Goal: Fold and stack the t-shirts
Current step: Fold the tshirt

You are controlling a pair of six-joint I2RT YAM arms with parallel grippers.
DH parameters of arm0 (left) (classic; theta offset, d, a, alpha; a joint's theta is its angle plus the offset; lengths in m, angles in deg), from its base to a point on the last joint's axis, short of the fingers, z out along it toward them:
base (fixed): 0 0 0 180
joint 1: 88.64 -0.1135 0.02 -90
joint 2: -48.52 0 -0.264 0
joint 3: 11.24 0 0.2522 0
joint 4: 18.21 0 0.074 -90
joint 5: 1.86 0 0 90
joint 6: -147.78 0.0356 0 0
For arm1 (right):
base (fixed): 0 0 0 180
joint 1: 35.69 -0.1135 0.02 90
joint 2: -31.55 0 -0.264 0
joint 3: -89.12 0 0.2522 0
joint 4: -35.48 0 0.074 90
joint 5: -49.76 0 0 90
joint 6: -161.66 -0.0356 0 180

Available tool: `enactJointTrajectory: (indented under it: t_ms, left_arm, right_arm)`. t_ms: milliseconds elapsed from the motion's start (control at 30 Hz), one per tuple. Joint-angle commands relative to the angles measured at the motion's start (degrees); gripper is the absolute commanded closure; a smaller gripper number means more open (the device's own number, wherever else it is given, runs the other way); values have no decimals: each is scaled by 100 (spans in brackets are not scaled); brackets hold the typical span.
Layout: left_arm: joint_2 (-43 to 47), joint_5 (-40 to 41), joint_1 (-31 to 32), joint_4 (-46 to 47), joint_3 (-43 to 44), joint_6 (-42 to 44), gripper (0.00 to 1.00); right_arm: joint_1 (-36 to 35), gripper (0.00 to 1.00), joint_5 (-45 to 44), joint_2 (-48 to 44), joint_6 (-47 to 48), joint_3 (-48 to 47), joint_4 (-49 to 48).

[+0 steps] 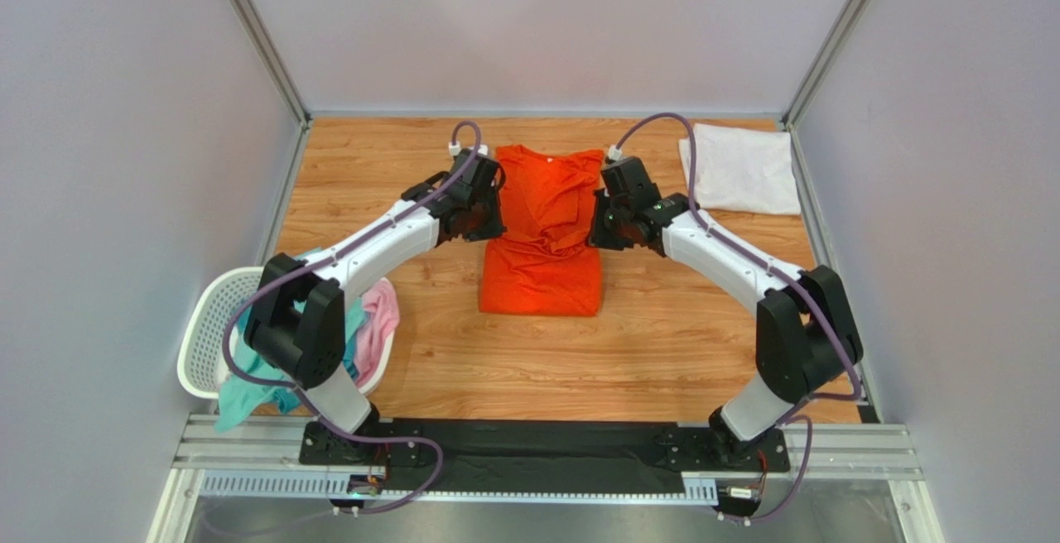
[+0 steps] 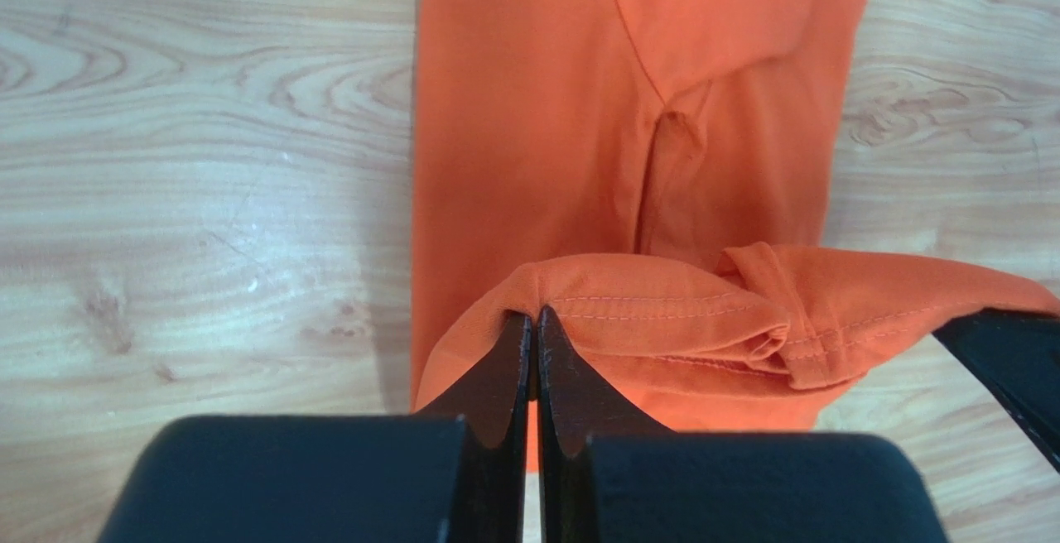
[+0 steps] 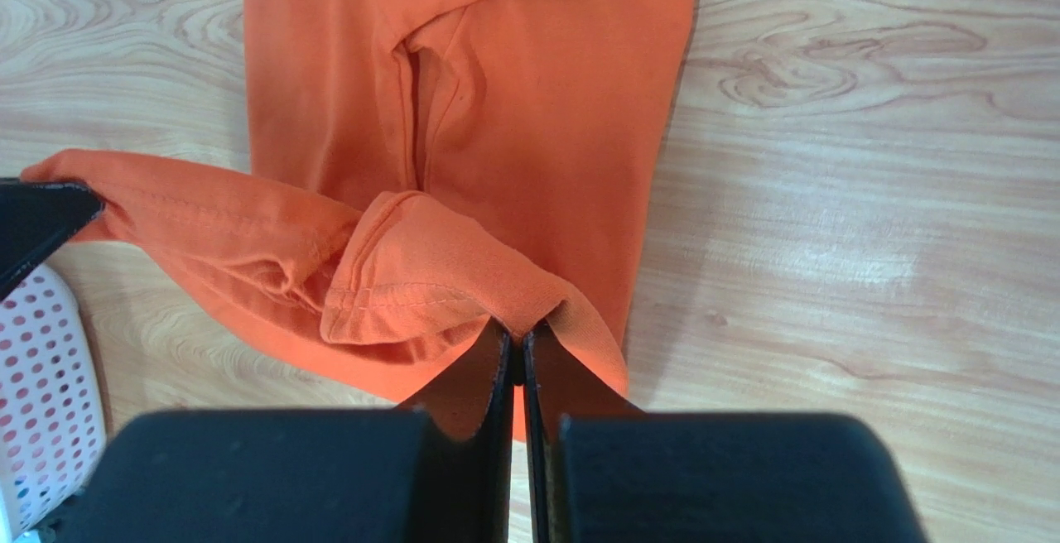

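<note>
The orange t-shirt [image 1: 544,235] lies lengthwise in the middle of the wooden table, folded into a narrow strip. My left gripper [image 1: 488,210] is shut on the left end of its hem and holds it lifted off the table. My right gripper [image 1: 601,223] is shut on the right end of the hem and also holds it raised. The hem between the two grippers sags in folds. A folded white t-shirt [image 1: 740,167] lies at the far right corner. Teal [image 1: 249,397] and pink [image 1: 380,320] shirts hang out of the basket at the near left.
A white mesh laundry basket [image 1: 212,320] stands at the left table edge beside the left arm's base; its wall shows in the right wrist view [image 3: 37,394]. Grey walls close in the table on three sides.
</note>
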State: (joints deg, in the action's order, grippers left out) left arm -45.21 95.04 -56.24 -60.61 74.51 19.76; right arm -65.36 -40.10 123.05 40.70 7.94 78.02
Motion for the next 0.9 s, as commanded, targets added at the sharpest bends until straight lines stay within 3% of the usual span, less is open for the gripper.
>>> enactJointTrajectory:
  t_ms: [0, 467, 567, 600, 667, 700, 733, 767, 833, 867]
  left_arm:
    - [-346, -355, -146, 262, 368, 233, 100]
    - [-1674, -637, -410, 254, 1151, 313, 98]
    - [-1797, -637, -445, 193, 1247, 295, 87]
    - [-1798, -637, -471, 184, 1265, 278, 82]
    - [-1702, -602, -489, 105, 1265, 164, 69]
    - [-1640, -602, -507, 96, 1257, 120, 48]
    - [-1465, -584, -516, 96, 1222, 102, 39]
    - [-1359, -575, -516, 96, 1195, 76, 26]
    - [-974, -532, -516, 70, 1073, 67, 16]
    - [-815, -523, -516, 69, 1002, 32, 5]
  right_arm:
    - [137, 99, 188, 271, 196, -403, -188]
    - [594, 94, 768, 1686, 310, -1098, -408]
    - [655, 90, 873, 1880, 319, -1221, -408]
    - [673, 87, 917, 1897, 319, -1247, -399]
    - [717, 73, 970, 1906, 327, -1309, -399]
    - [726, 68, 1022, 1871, 336, -1344, -373]
    - [735, 57, 1032, 1828, 345, -1370, -338]
    - [726, 52, 1084, 1775, 354, -1405, -277]
    - [735, 48, 1172, 1573, 380, -1414, -232]
    - [726, 45, 1251, 1468, 380, -1388, -188]
